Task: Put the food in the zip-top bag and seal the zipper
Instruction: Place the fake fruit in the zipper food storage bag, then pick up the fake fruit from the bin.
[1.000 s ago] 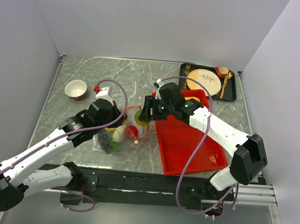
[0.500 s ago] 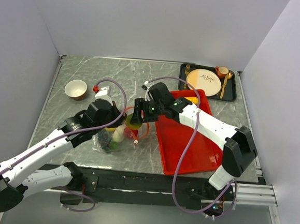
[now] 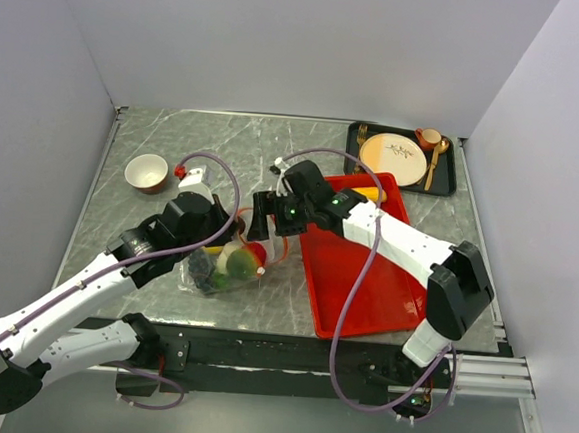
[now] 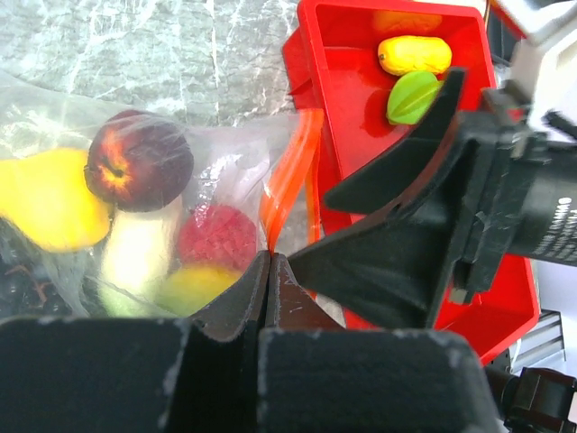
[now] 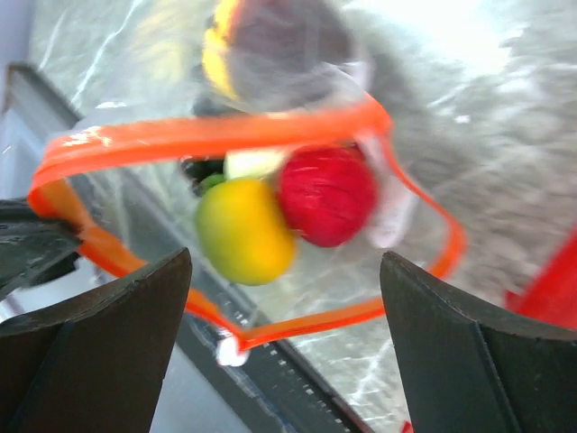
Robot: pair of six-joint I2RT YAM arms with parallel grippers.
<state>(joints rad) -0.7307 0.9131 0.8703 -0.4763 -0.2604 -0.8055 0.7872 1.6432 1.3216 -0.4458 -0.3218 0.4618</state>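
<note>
One grey marbled table [image 3: 175, 137], pale plain walls [image 3: 283, 45] on three sides. Left gripper [image 4: 269, 268]: jaws pressed together, pinching the orange zipper [image 4: 290, 167] of the zip-top bag [image 3: 205, 275], which lay just beside the red tray [image 3: 365, 283]. Right gripper [image 5: 284, 262]: jaws spread wide over the bag's gaping mouth, gripping nothing. Food [image 4: 140, 162] inside the bag was blurred in the right wrist view and partly hidden behind the left fingers [image 4: 216, 334].

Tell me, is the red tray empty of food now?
No: the left wrist view shows a yellow piece and a green piece lying at the far end of the red tray.
</note>
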